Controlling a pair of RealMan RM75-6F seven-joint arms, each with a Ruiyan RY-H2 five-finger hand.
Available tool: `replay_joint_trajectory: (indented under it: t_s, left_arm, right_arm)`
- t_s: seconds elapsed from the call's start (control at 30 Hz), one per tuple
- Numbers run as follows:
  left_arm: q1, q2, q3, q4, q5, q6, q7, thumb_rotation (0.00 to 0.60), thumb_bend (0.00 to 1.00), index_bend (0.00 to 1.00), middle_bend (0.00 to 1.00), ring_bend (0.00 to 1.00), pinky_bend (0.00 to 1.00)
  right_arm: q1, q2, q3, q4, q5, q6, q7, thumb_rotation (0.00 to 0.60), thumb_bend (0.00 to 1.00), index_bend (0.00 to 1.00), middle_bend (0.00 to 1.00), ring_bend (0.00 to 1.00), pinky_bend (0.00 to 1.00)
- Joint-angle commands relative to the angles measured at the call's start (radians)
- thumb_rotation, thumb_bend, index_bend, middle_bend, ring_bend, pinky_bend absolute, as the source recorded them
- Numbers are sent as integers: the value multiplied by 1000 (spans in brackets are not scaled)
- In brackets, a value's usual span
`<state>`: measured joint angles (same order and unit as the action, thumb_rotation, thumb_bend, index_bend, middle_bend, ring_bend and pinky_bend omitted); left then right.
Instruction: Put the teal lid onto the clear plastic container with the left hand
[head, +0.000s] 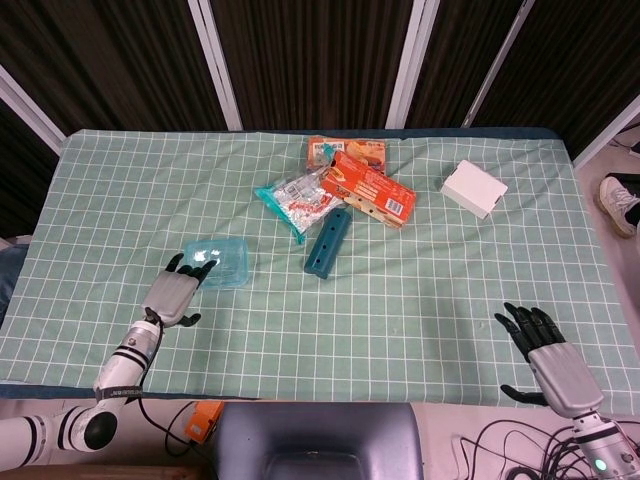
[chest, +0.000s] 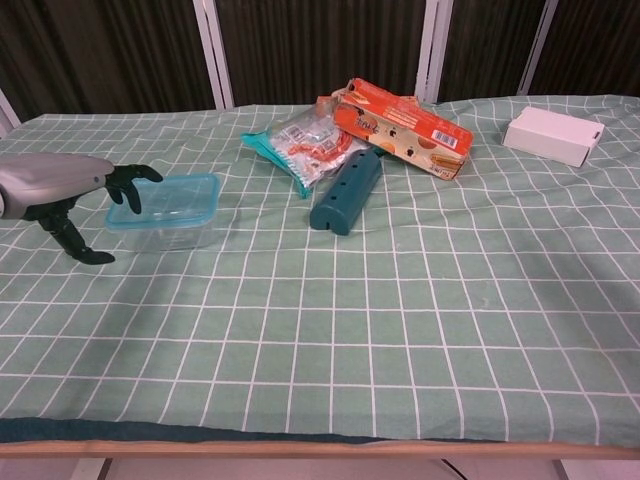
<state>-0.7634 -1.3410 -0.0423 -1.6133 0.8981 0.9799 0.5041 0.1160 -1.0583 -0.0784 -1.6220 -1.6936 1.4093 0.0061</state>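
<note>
One job is in hand here, seating the teal lid (chest: 165, 195) on the clear plastic container (chest: 168, 228), and in both views the lid is already lying across the container's mouth on the left part of the counter (head: 400, 300). The left hand (head: 174, 291) is hovering just beside the container's near-left edge, released and grasping nothing, its dark fingertips (chest: 131, 178) hanging over the lid's left rim; whether they are touching it cannot be told. The lid is looking level in the chest view, but whether its rim is clipped down all round is too fine to see. To finish well, I judge the hand should be pressing straight down on the lid's edges rather than pushing sideways, since a light container on cloth is likely to slide or tip. Checking each corner in turn would be wise. The right hand (head: 548, 357) is hovering open near the counter's front right edge, well apart from everything. The teal bar (chest: 346, 190), snack bag (chest: 305, 142), orange box (chest: 402, 127) and white box (chest: 553, 135) are sitting further back, clear of the work.
</note>
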Motion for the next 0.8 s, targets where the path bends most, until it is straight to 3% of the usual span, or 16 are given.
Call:
replay_joint_trajectory:
  t_s: [0.03,0.8]
  left_arm:
    - [1,0,1,4,-5,-4,4,600,226,0,258,226,0]
    - [4,-27,2,44,-21,-39,17,600,229,0,265,232,0]
  right_arm:
    - [0,0,-1,-1,-1,0,-3,600,159,0,0,0,0]
    - [2,1,-2,-3,-1,-6,-4,600,159,0,0,0,0]
